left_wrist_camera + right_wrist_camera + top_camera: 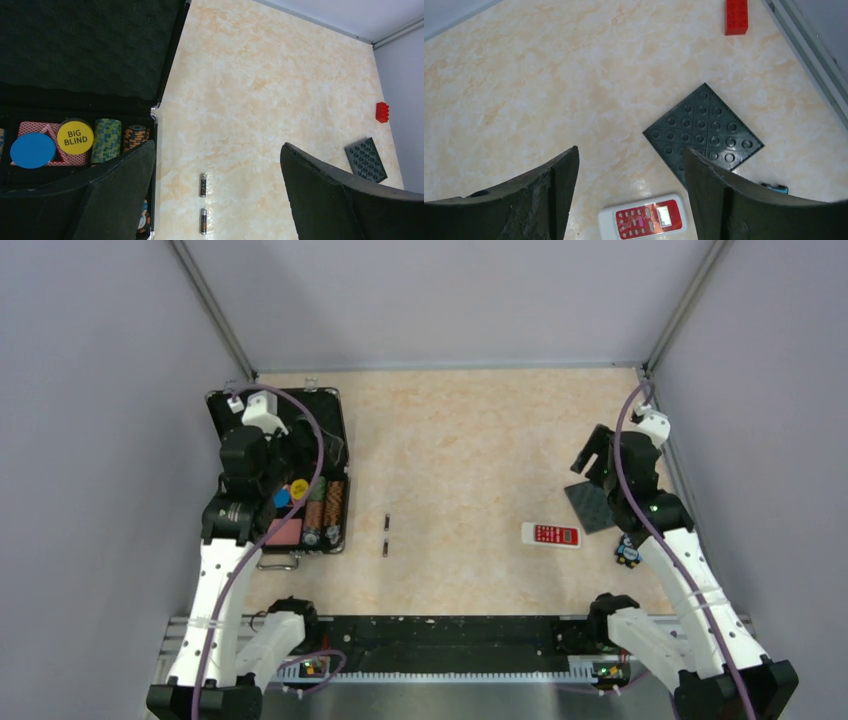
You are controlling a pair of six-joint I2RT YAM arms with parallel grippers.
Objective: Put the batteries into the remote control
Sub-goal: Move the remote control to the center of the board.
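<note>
Right claw agape, remote control partly off-frame below

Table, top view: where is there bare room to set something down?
The widest bare stretch lies between the batteries and the remote control, and across the far middle. Crowded: the chip case at left, the grey studded plate at right.

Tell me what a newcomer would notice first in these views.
The open black case of colourful chips at the left edge of the table draws the eye first. Next is the white remote control with its red panel, right of centre near a dark studded plate. The two batteries lie in line, apart, on bare tabletop between case and remote.
</note>
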